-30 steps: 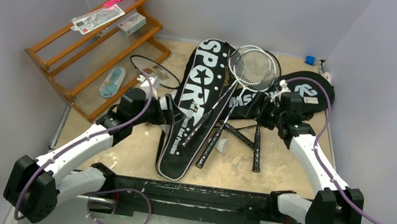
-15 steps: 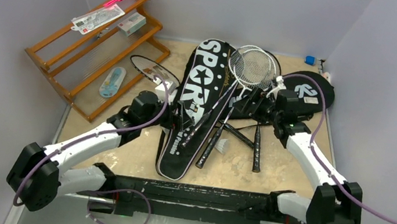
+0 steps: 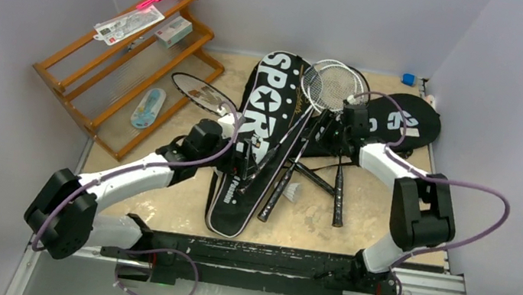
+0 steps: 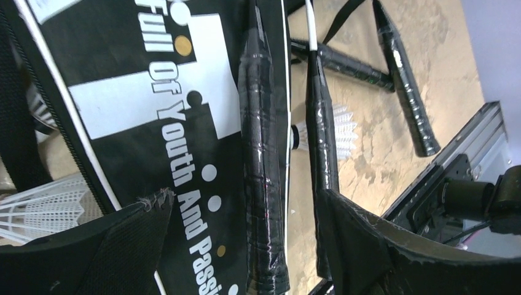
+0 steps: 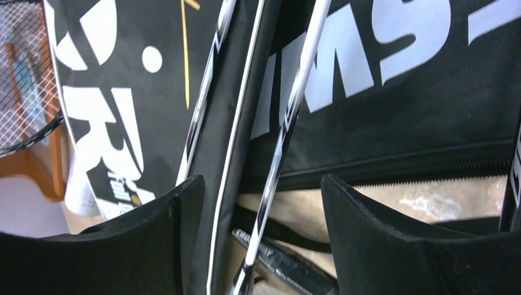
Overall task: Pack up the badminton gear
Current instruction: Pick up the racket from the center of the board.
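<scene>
- Nearest the arm bases, a shuttlecock (image 3: 291, 191) lies on the bare table just beside the long bag (image 3: 230, 209), among the butt ends of the racket handles
- The left gripper (image 4: 242, 200) hangs low over the lower part of that bag, jaws released and wide, holding nothing; a black handle (image 4: 263, 153) resting on the bag's lettering runs between its fingers, and a second handle (image 4: 319, 129) lies along the inner edge of one finger, touching or not I cannot tell
- Further out, the right gripper (image 5: 258, 184) is also unclenched, with a thin silver shaft (image 5: 289, 117) passing between its fingers by the edge of the second bag (image 5: 399, 80); it pinches nothing
- Farthest, the racket heads (image 3: 332, 86) overlap at the long bag's wide end
- Judged from this, the step is the first pick-up of a racket; nothing looks packed, since both bags lie flat beneath the rackets
- Next, each jaw must centre on one stem and close; whether both arms are on the same racket is unclear, and the crossed handles could snag
</scene>
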Robot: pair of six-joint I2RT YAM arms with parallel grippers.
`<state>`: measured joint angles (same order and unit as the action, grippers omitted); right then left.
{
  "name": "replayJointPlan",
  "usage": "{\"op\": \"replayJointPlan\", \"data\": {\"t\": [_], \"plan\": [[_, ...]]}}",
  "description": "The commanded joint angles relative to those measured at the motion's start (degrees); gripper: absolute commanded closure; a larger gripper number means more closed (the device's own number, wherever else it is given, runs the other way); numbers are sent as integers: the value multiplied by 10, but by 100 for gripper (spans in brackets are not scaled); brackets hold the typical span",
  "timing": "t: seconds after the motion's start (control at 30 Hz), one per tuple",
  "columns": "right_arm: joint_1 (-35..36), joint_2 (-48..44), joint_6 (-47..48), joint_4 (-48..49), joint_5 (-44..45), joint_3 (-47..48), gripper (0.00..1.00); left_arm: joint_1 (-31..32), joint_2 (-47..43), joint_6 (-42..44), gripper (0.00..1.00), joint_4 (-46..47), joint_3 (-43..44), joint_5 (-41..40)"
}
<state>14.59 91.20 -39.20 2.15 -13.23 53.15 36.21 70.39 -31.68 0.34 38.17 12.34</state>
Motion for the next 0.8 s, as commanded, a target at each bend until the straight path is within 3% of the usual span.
{"op": "replayJointPlan", "data": {"t": [0.0, 0.13, 0.3, 0.33, 0.4, 0.43, 0.77], "plan": [[5, 43, -5, 20, 22, 55, 31, 14, 21, 26, 17, -41, 43, 14], [11, 92, -5, 19, 21, 87, 43, 23, 42, 31, 19, -70, 62, 6], [14, 115, 5, 11, 35, 105, 66, 39, 59, 2, 20, -125, 93, -20], [14, 113, 7, 6, 44, 106, 73, 45, 57, 0, 20, -129, 96, -25], [15, 106, 11, -10, 54, 111, 96, 56, 53, -2, 20, -137, 101, -42], [14, 101, 12, -18, 54, 113, 100, 61, 52, -2, 20, -143, 103, -51], [8, -20, 77, -174, 193, 121, 100, 77, 86, -6, 20, -176, 122, -108]]}}
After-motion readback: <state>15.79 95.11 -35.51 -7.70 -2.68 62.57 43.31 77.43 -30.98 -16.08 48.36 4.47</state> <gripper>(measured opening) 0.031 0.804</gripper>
